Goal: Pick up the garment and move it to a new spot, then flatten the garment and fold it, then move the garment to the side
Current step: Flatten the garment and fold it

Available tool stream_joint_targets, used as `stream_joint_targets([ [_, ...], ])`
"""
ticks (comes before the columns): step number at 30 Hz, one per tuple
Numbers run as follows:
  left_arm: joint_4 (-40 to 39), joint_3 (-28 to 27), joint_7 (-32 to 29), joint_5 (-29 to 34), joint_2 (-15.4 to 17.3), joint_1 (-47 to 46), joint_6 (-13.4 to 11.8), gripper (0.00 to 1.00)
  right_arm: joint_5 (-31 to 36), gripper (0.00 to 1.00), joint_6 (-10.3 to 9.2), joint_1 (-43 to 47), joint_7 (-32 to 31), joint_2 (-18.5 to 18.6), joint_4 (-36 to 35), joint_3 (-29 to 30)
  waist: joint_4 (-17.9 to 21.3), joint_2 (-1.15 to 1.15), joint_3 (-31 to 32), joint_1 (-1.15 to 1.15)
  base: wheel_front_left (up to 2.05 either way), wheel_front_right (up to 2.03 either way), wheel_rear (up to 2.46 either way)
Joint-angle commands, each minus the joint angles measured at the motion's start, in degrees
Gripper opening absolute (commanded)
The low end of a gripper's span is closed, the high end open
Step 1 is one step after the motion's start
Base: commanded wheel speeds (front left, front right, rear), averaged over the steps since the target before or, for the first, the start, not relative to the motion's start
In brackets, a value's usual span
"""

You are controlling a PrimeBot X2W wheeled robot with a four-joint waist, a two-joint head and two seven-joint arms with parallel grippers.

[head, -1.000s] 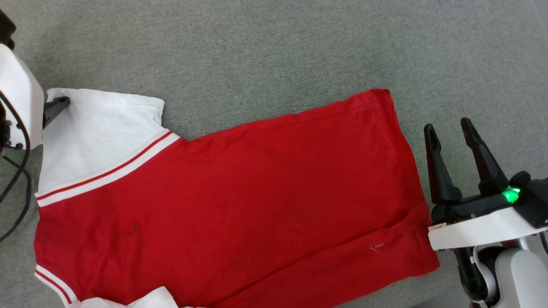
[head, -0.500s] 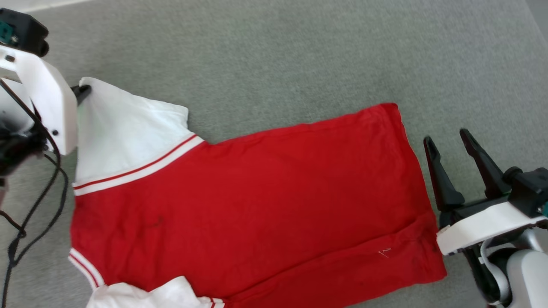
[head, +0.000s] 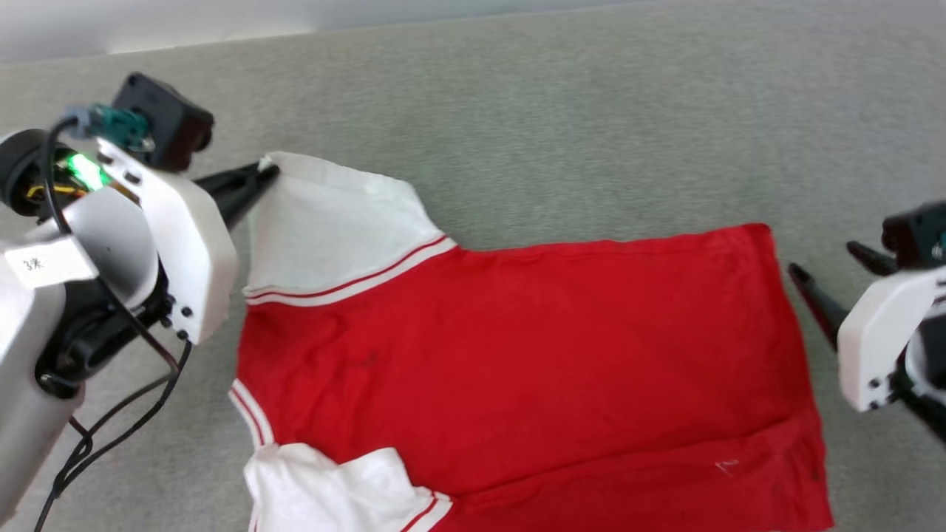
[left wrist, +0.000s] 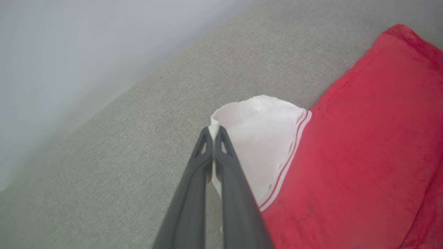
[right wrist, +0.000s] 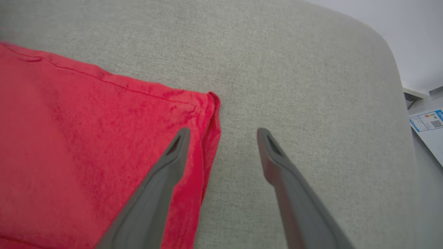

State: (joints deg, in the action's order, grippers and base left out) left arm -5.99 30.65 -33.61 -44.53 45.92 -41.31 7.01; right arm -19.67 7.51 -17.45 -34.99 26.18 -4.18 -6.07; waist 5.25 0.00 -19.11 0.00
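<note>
Nearest the robot, the garment (head: 532, 355) lies spread out on a grey fabric surface (head: 562, 103), plain red side up, sleeves toward the robot's left and hem toward its right; the near white sleeve (head: 325, 488) is rumpled and bunched at the bottom edge of the head view, a bit of red-white striped trim showing on it; a black cable (head: 111, 421) loops down off the left arm over the grey fabric beside it

A bit further out on the right, the right gripper (right wrist: 223, 130) is spread wide with nothing in it, moving well above the table near the hem's far corner; the right wrist view shows one finger over the red hem and the other over bare grey fabric

Further back on the left, the left gripper (left wrist: 214, 129) is pinched tight on the outer corner of the far white sleeve (head: 332, 222); a sliver of white cloth is squeezed between the two fingers, and the sleeve rises to a peak at that corner; a green light (head: 85, 170) glows on that wrist

Past everything, the grey surface ends at a pale wall (left wrist: 69, 52); off its rounded edge in the right wrist view sits a white label (right wrist: 427, 124) with blue print
</note>
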Motion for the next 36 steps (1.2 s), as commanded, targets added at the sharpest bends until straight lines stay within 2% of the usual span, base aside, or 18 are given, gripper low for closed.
stream_joint_targets([
  [1,-1.5,0.0,0.0,0.4,0.0,0.8,-0.4,0.0,-0.8,1.0,-0.04,-2.1,-3.0,1.7,0.3,-0.6,-1.8,0.0,-0.9,0.0,0.0,0.0,0.0],
  [6,-6.8,0.4,0.6,1.1,0.0,1.8,-1.2,0.0,-3.7,1.0,-0.03,-7.0,-13.9,4.6,2.9,-1.6,-4.7,0.0,-2.9,0.0,0.0,0.0,0.0],
  [11,-9.9,1.1,1.3,2.1,-0.3,2.3,-1.5,0.0,-4.9,1.0,-0.03,-10.9,-20.1,6.3,5.7,-3.6,-7.0,0.0,-5.0,0.0,0.0,0.0,0.0],
  [16,-11.4,1.6,1.7,2.4,-0.9,2.4,-1.6,0.0,-4.4,1.0,-0.03,-13.0,-22.5,7.8,8.0,-5.8,-8.6,0.0,-6.3,0.0,0.0,0.0,0.0],
  [23,-11.6,3.2,2.6,2.5,-2.4,3.2,-1.3,0.0,-4.9,1.0,-0.02,-12.0,-23.5,7.4,13.2,-8.9,-10.5,0.0,-7.3,0.0,0.0,0.0,0.0],
  [24,-11.5,3.3,2.7,2.5,-2.5,3.4,-1.3,0.0,-5.1,0.75,-0.02,-11.8,-23.4,7.3,13.8,-9.5,-10.6,0.0,-7.3,0.0,0.0,0.0,0.0],
  [26,-11.2,3.5,3.0,2.4,-2.7,3.6,-1.3,0.0,-5.3,0.13,-0.02,-11.5,-23.1,7.2,15.1,-10.1,-10.8,0.0,-7.2,0.0,0.0,0.0,0.0],
  [27,-11.1,3.6,3.1,2.3,-2.8,3.7,-1.3,0.0,-5.5,0.0,-0.02,-11.5,-22.8,7.2,15.5,-10.3,-10.9,0.0,-7.1,0.0,0.0,0.0,0.0],
  [36,-7.7,2.5,6.2,1.2,-2.0,7.9,-3.1,0.0,-6.0,0.0,-0.04,-12.7,-14.3,7.1,16.9,-8.7,-9.0,0.0,-1.2,0.0,0.0,0.0,0.0],
])
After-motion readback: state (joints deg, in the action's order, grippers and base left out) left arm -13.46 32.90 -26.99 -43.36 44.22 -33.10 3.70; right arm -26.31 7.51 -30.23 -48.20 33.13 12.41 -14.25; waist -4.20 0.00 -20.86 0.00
